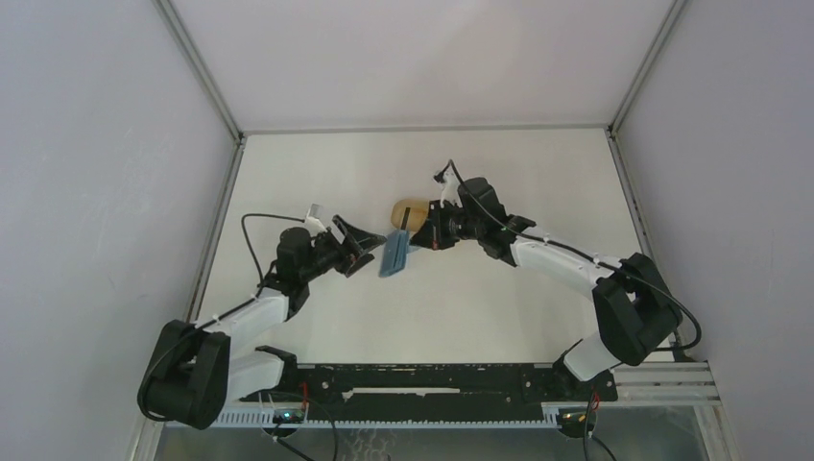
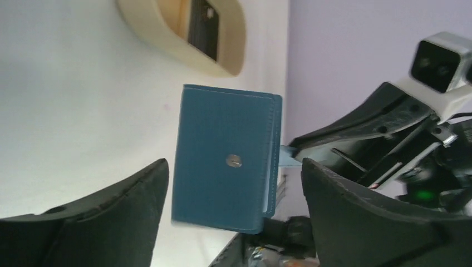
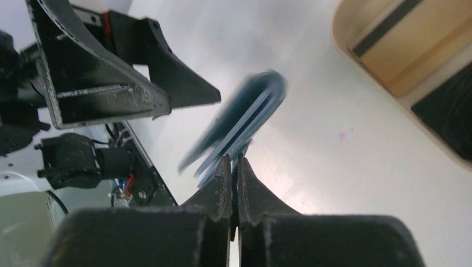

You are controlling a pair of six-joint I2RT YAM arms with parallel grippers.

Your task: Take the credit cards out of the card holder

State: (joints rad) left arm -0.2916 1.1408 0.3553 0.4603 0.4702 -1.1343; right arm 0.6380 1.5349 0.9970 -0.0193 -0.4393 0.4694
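The small teal-blue folding card holder (image 2: 222, 161) sits between the two arms, just in front of the beige oval tray (image 2: 236, 39) on the white counter (image 1: 480, 307). In the left wrist view its stitched outer face is turned towards the camera, with a small metal snap stud near the middle, and it is folded nearly shut. Pale blue inner leaves show along its right edge.

The right gripper (image 3: 234, 162) has its fingers pressed together on a thin pale blue edge of the card holder. In the right wrist view the card holder is blurred and fans out into several thin layers just beyond the fingertips. I cannot tell whether any cards are inside it, or whether its lower edge touches the counter.

The left gripper (image 1: 368, 248) is spread wide. One black finger stands on each side of the card holder, close to it but clamping nothing.

Inside the tray lies a flat tan credit card (image 3: 428, 50) with a dark stripe across it. Beside it is a dark rectangular piece (image 3: 451, 111), and I cannot tell what that is.
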